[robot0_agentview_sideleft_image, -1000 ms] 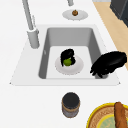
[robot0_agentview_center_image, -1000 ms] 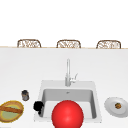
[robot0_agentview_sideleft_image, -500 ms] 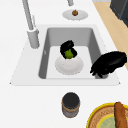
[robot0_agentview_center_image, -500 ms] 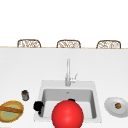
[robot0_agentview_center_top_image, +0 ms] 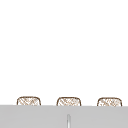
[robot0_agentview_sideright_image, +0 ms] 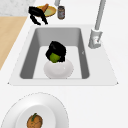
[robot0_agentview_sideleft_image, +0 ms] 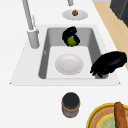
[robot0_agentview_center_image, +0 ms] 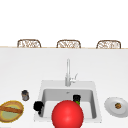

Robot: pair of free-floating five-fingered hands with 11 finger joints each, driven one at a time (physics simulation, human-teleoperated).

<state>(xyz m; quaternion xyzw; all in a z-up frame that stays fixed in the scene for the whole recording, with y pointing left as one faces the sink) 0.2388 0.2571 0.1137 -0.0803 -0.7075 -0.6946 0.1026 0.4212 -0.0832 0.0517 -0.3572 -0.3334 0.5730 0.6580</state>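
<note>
Lifted slightly, right robot hand [robot0_agentview_sideleft_image: 70, 35] grips the lime [robot0_agentview_sideleft_image: 71, 41]; side views reveal plate [robot0_agentview_sideleft_image: 69, 64] beneath it.

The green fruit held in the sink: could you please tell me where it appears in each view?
Front view: green fruit under the right hand, right of the faucet.
Left side view: in the basin's far half, beyond the white plate.
Right side view: mid-basin, above that plate.
Upper view: not there.
Shared landmark: the faucet.

Black right hand [robot0_agentview_sideleft_image: 70, 33], green fruit [robot0_agentview_sideleft_image: 72, 41], white plate [robot0_agentview_sideleft_image: 69, 64], grey sink [robot0_agentview_sideleft_image: 47, 53], red ball [robot0_agentview_center_image: 67, 114]
</note>
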